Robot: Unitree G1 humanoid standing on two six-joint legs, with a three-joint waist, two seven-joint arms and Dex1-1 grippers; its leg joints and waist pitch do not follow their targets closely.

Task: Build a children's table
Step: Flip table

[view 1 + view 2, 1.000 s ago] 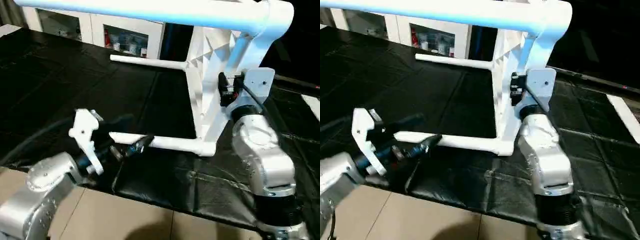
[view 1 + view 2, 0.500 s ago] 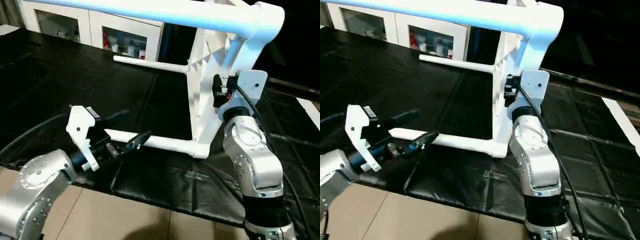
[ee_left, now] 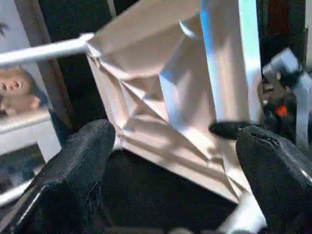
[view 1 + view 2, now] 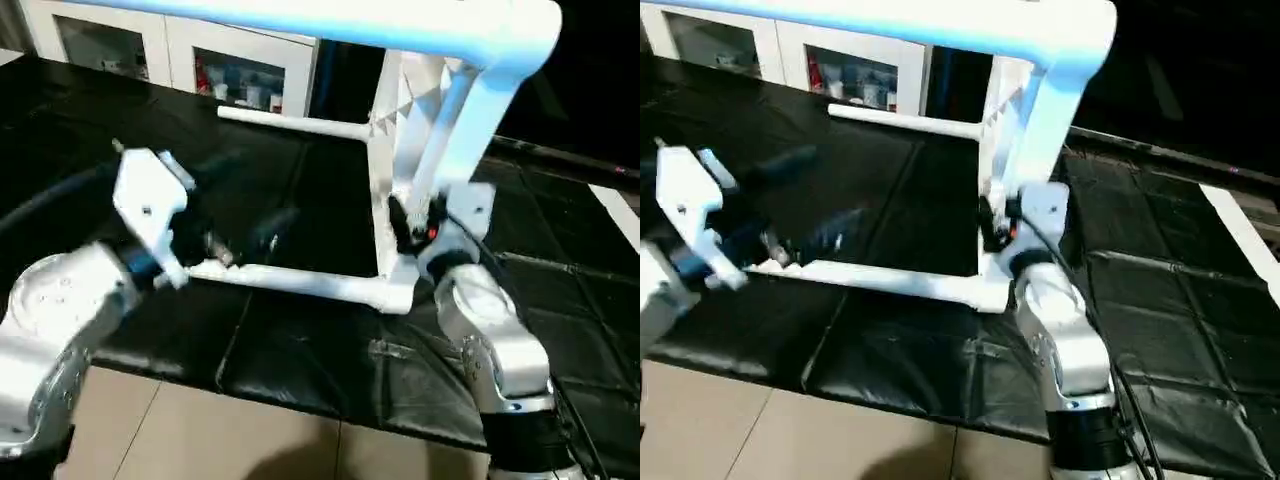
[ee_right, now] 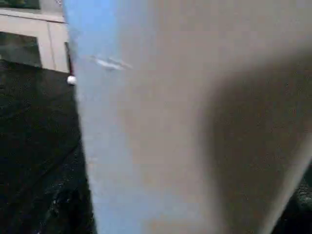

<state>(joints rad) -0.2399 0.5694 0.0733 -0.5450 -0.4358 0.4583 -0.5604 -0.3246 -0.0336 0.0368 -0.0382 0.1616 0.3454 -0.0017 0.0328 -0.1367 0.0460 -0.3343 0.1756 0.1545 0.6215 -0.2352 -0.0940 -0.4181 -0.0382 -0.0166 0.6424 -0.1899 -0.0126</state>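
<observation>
On a black plastic-sheeted work surface [image 4: 300,340], the white plastic rectangular table top [image 4: 415,140] is seen stood on its edge, its ribbed underside turned toward the robot's left. Long white tapered round legs are fitted at its corners: the lower near leg [image 4: 290,282] is laid along the sheet, the lower far leg [image 4: 290,121] is laid along it too, and the upper near leg [image 4: 300,18] is stretched across the top of the head views. The left gripper [image 4: 240,238] is positioned over the free end of the lower leg, its two black fingers [image 3: 73,170] spread wide with nothing clamped between them. The right gripper [image 4: 410,215] is pressed in against the lower part of the table top by the corner socket; its fingers are opening. A white glass-door cabinet [image 4: 190,60] is seen beyond the sheet, and pale floor tiles [image 4: 200,440] are visible in front of it.
</observation>
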